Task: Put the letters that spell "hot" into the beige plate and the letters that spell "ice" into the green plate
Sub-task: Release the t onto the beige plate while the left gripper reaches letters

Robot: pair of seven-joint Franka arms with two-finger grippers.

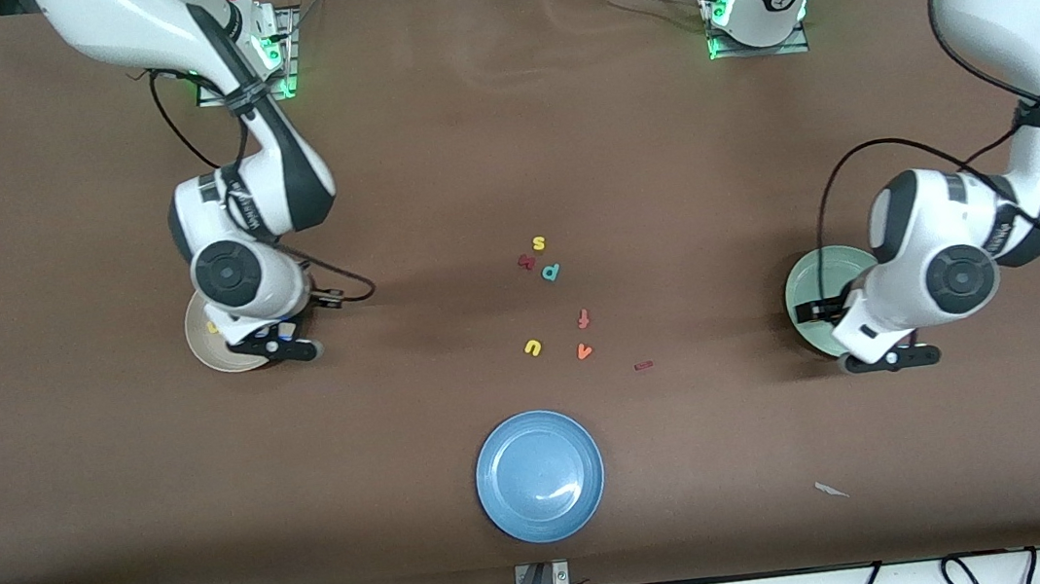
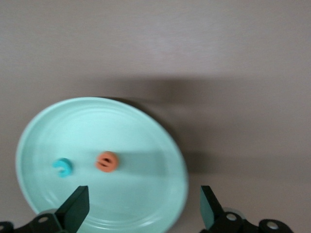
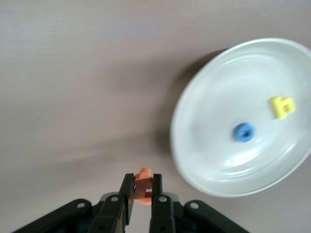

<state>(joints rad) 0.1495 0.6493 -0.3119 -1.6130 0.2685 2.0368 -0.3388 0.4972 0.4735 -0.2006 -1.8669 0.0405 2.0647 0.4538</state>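
Your right gripper [image 3: 141, 190] pinches the orange "t" [image 3: 143, 186] beside the beige plate [image 1: 206, 352], where the yellow "h" [image 3: 282, 106] and blue "o" [image 3: 243, 132] already lie. Mid-counter, decoys crowd at twelve o'clock from the blue plate [image 1: 540, 475]; the red "i" [image 1: 643, 365] waits at one o'clock. Your left gripper [image 2: 142, 209] hangs wide open, empty, over the green plate [image 2: 126, 213] holding "c" [image 2: 62, 167] and "e" [image 2: 107, 161].

Glossy smooth blue plate [image 1: 540, 476] & green plate [image 2: 97, 126]; matt brown table cover [image 1: 110, 476]; matt foam-like letters.
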